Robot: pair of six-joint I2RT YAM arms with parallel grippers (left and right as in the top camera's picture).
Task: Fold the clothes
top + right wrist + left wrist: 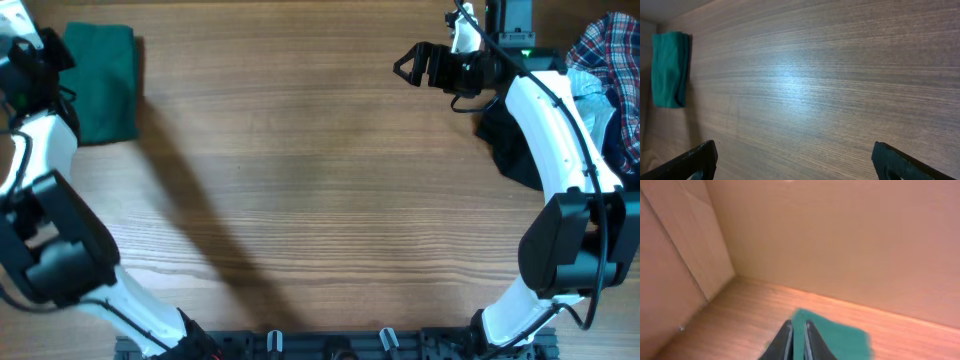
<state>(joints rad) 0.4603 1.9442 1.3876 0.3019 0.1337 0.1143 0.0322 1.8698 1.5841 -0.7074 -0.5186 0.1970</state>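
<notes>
The green garment [100,85] lies folded flat at the far-left corner of the table [300,200]. It's a neat rectangle, long axis running away from the robot's base, short edges facing near and far. L gripper [799,341] sits at its left edge. In the left wrist view the jaws are nearly together w/ only a thin slit, green showing in the slit and past the tips. Can't tell whether it pinches the fabric or just sits over it.

R gripper [408,66] hangs over bare table on the far right-of-centre. Its jaws are spread wide w/ nothing in them, and it points left toward the green garment, well apart from it.

Rest of the clothes form a heap at the right edge:
- plaid shirt [610,45] in the far-right corner
- black garment [505,150] spilling toward table centre under the R arm
- pale piece [598,112] between those two

All are crumpled, w/ no clear long axis, and partly hidden by the arm.

Key relation, my read: the green garment looks done, so the next item comes from the heap. The heap lies behind and to the right of the R gripper, i.e. opposite to where it points. R arm is far nearer; L arm is across the table. The black garment is closest, its loose edge facing table centre, so it's prob. the easiest to drag out.
</notes>
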